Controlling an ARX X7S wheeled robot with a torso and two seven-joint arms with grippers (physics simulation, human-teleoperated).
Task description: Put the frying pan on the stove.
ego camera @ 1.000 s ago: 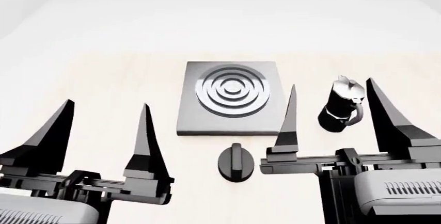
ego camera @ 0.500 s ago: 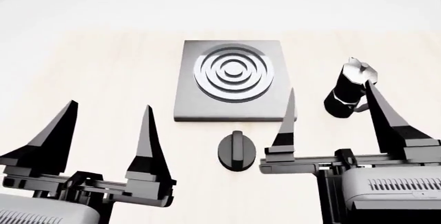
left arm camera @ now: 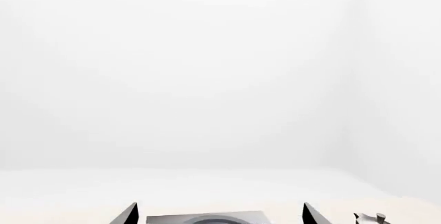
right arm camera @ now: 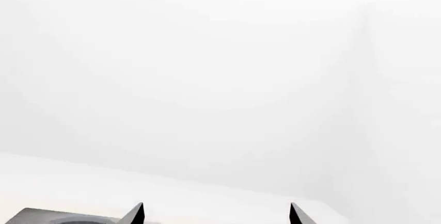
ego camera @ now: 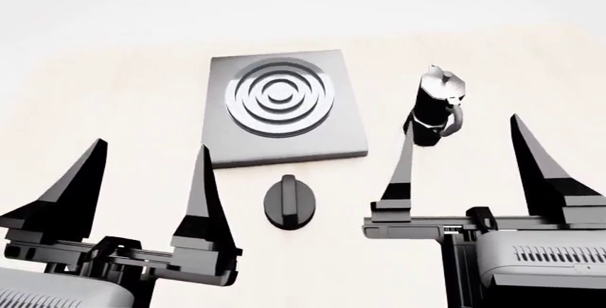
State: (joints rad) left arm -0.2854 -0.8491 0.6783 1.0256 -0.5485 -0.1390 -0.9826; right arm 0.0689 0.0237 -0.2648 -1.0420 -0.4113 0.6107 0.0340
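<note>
In the head view we see the stove (ego camera: 282, 114) lying flat on the pale table (ego camera: 113, 95), in the upper middle of the frame, a little to the left of centre. Its raised rings (ego camera: 279, 96) sit in the upper part of the slab and nothing stands on them. Just below the stove, near the centre of the frame, lies a small round black knob (ego camera: 289, 202), apart from the slab's edge. To the right of the stove stands a black-and-silver moka pot (ego camera: 436, 106), upright, with a clear strip of table between it and the slab.

We do not find the frying pan in any of the three views.

The left tool (ego camera: 138, 180) is at the lower left of the frame, the right tool (ego camera: 473, 169) at the lower right. Both have their dark pointed fingers spread wide and nothing is between them. The inner finger of the right tool overlaps the base of the moka pot in the picture; we cannot tell if they touch.

The left wrist view shows mostly white background, with the stove (left arm camera: 206, 218) at the bottom edge between the finger tips. The right wrist view shows a corner of the stove (right arm camera: 48, 216) at the lower left.
</note>
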